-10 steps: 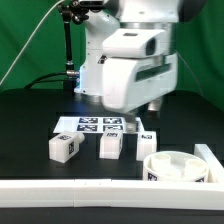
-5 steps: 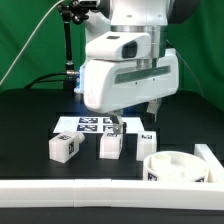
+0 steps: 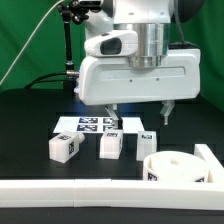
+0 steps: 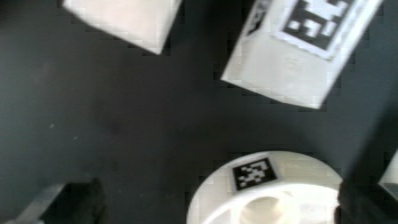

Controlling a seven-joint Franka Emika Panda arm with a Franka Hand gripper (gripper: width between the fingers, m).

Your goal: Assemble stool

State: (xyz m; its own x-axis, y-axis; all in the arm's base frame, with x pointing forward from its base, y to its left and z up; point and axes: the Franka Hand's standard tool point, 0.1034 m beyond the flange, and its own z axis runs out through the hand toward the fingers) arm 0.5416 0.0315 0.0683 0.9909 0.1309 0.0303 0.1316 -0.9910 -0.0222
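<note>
Gripper (image 3: 139,113): fingers spread wide, nothing between them, hanging off the table (image 3: 30,120) with no contact to any part. It sits over the exterior view's right half of the parts, roughly above the gap between the third leg (image 3: 146,143) and the seat (image 3: 185,172). In the wrist view the seat (image 4: 294,195) lies at the lower right, tag on its side wall, with one leg (image 4: 294,45) just beyond it and another leg (image 4: 125,20) further off. I can't say for sure which of the three these are.

Legs: three loose blocks in a row on the table. From the exterior view's left they are the first leg (image 3: 64,148), the second leg (image 3: 109,146) and the third leg. They stand apart from each other, and none is joined to anything. The third leg is nearest the seat; touching or not, cannot tell.

The seat lies flat at the exterior view's right, near the long white rail (image 3: 60,190) along the front. No leg is fitted to it.

The marker board (image 3: 98,124) lies flat behind the legs.

Progress, judged: basically at the start. Nothing is assembled and nothing is picked up. All three legs are left to grasp and fix to the seat. The open, empty gripper looks set for a first grab, likely the seat or the third leg.
</note>
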